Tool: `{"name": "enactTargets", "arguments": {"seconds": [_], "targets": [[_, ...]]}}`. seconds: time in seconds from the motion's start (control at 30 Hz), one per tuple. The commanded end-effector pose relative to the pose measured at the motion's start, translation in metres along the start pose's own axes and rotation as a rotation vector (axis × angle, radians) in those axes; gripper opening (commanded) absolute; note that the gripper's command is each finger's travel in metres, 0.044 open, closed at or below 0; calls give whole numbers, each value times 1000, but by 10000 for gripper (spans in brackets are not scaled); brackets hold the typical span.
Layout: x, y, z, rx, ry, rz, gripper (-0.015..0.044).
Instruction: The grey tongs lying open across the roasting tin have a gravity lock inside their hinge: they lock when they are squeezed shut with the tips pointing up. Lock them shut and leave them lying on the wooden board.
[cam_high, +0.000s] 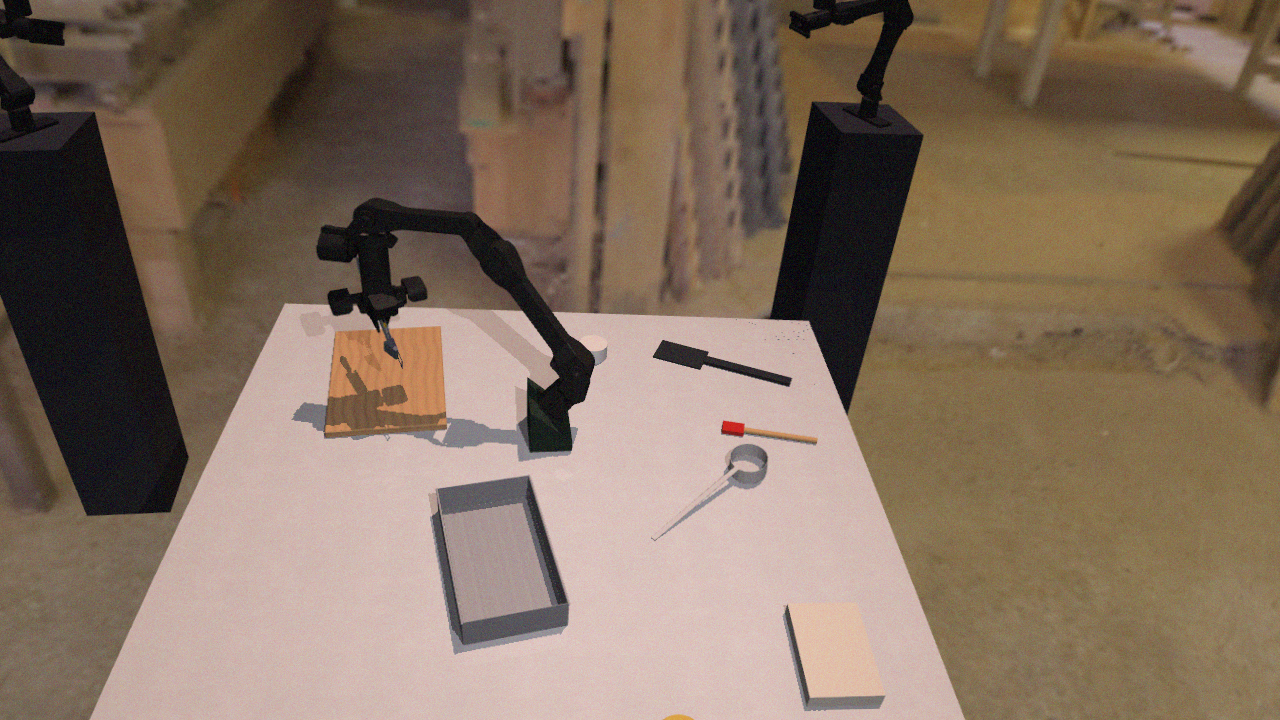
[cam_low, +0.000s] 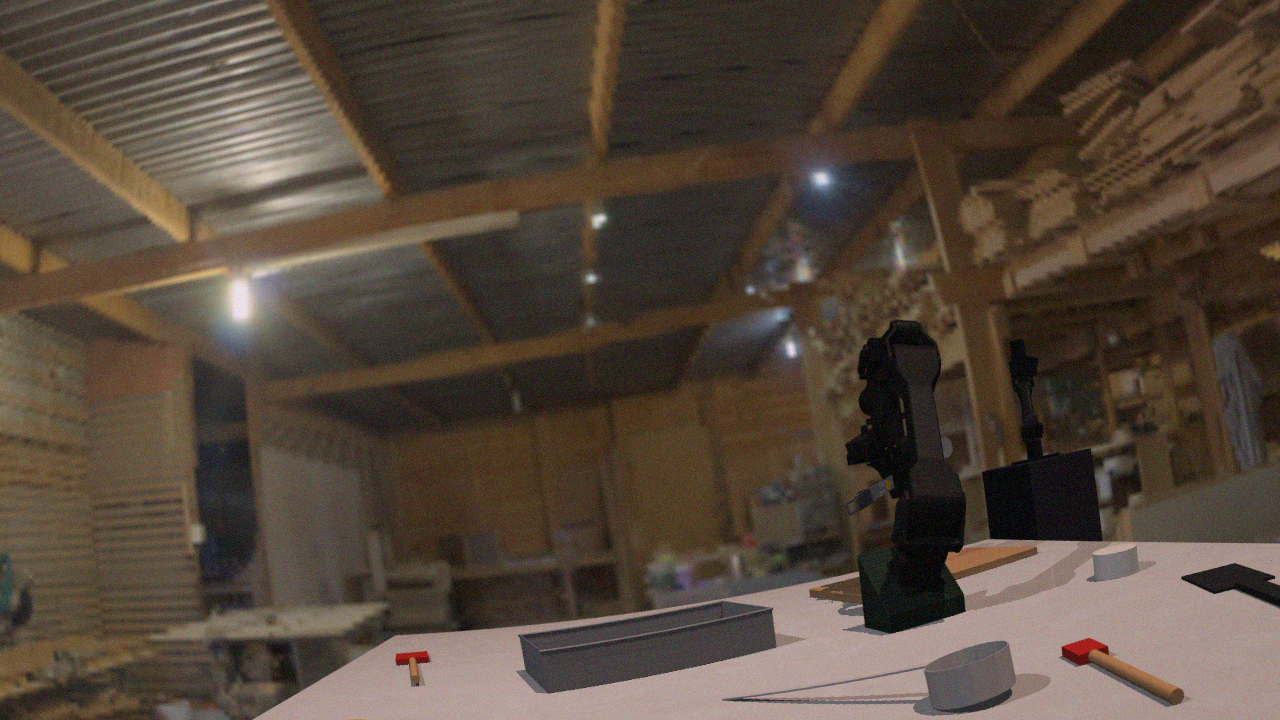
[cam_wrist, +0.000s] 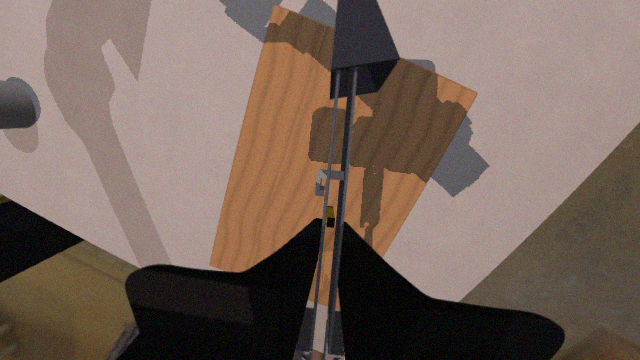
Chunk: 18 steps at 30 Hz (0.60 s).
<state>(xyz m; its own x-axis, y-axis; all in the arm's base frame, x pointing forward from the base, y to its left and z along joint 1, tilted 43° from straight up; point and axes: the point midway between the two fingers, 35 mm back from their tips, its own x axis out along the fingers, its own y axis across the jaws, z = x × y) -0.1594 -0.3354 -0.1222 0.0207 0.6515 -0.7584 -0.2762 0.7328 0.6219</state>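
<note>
My gripper (cam_high: 379, 324) (cam_wrist: 329, 227) is shut on the grey tongs (cam_high: 391, 347) (cam_wrist: 365, 37) and holds them above the wooden board (cam_high: 425, 389) (cam_low: 993, 557) (cam_wrist: 265, 130). The two tong arms lie close together and nearly parallel between my fingers. The dark hinge block is at the top of the wrist view. In the exterior view the hinge end of the tongs (cam_low: 866, 497) sticks out beside my arm, in the air. The tips are hidden, and I cannot tell whether the lock is engaged. The roasting tin (cam_high: 514, 621) (cam_low: 644, 651) stands apart from the tongs.
A white round pot (cam_high: 593, 347) (cam_low: 1114, 564) (cam_wrist: 17, 104) stands behind the arm base. A black spatula (cam_high: 680, 353) (cam_low: 1221, 577), a red-headed tool (cam_high: 732, 428) (cam_low: 1084, 651) and a grey ring with a long handle (cam_high: 746, 480) (cam_low: 966, 680) lie farther right. A beige block (cam_high: 832, 649) is nearer the front.
</note>
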Motion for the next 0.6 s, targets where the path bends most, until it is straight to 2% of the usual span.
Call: {"name": "enactTargets", "arguments": {"seconds": [0.0,0.57], "targets": [[-4,-1,2,1,19,0,-150],[8,-20,-2,-45,330,14,-150]]}}
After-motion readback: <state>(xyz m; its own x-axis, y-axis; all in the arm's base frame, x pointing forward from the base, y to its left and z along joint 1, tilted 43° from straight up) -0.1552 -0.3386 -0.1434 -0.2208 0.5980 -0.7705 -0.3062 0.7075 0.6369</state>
